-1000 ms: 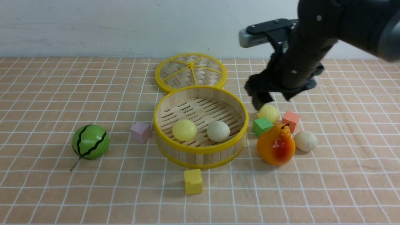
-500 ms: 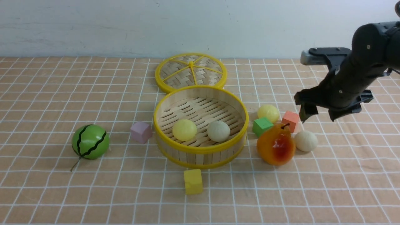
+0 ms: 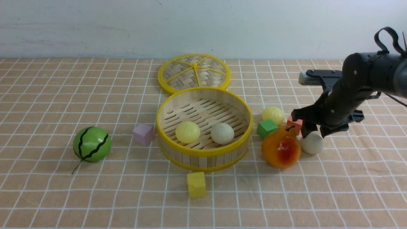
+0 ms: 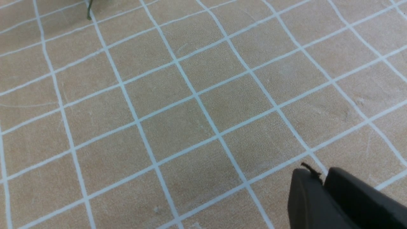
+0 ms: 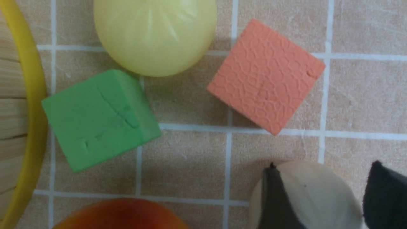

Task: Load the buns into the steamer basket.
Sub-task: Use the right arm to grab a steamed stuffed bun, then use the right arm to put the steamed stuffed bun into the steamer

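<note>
My right pincer (image 3: pixel 315 133) hangs low over the desk (image 3: pixel 63 197), its fingers spread to either side of the loose white bun (image 3: pixel 312 144). That bun sits on the desk just beside the pear (image 3: pixel 281 148), on the side away from the basket (image 3: pixel 203 152). In the right wrist view one finger (image 5: pixel 270 200) overlaps the bun's flank and the other stands off with a thin gap. I read that as straddling, not yet pinching.

My left pincer (image 4: pixel 324 178) shows only in its own wrist view. Its tips are pressed together over bare desk and hold nothing.

Two buns lie on the basket's slats near the front wall, the stowed yellow bun (image 3: pixel 188 132) and the stowed white bun (image 3: pixel 222 133). The loose yellow bun (image 3: pixel 273 115) waits outside, beside the green block (image 3: pixel 266 128) and near the orange block (image 3: pixel 294 123).

So I judge the job half done, with the grasp on the third bun in hand. Next I need to press the fingers in evenly on the bun's widest part, because a round ball could squirt out of an off-centre squeeze. Then I should lift it straight up before moving sideways, since the pear and the orange block crowd it. The carry has to clear the pear and the basket's wall. The open slats behind the two stowed buns look like the safest place to let go.
</note>
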Controlling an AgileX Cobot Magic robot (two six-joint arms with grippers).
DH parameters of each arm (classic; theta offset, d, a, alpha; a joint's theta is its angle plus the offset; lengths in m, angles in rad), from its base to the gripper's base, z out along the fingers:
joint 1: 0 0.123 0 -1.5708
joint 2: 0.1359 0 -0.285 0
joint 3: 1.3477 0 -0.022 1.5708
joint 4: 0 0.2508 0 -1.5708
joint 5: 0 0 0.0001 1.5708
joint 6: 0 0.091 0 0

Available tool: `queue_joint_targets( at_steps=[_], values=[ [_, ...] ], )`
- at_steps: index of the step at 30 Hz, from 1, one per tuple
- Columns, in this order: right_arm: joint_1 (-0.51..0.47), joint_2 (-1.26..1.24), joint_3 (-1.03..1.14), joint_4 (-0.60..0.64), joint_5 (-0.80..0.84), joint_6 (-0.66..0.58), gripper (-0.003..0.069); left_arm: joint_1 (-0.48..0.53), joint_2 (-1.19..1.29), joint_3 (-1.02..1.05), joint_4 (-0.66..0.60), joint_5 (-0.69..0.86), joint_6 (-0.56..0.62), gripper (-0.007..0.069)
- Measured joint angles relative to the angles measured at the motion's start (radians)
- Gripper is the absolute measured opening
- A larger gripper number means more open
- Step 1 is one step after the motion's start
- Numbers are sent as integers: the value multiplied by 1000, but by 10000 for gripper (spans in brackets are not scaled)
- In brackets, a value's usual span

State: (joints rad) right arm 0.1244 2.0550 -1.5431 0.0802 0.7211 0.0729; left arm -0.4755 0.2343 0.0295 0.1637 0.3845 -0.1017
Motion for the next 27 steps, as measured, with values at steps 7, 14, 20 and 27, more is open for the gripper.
queue_joint_targets(
  at_steps=[7, 14, 20, 27],
  values=[
    [-2, 1, 0, 0, 8, -11, 24, 0, 0, 0, 0, 0, 0, 74],
    [0, -65, 3, 6, 65, -29, 8, 0, 0, 0, 0, 0, 0, 81],
    [68, -204, -29, 107, 57, -107, 8, 0, 0, 0, 0, 0, 0, 85],
    [236, -108, -157, 233, -42, -222, 20, 0, 0, 0, 0, 0, 0, 92]
  ],
)
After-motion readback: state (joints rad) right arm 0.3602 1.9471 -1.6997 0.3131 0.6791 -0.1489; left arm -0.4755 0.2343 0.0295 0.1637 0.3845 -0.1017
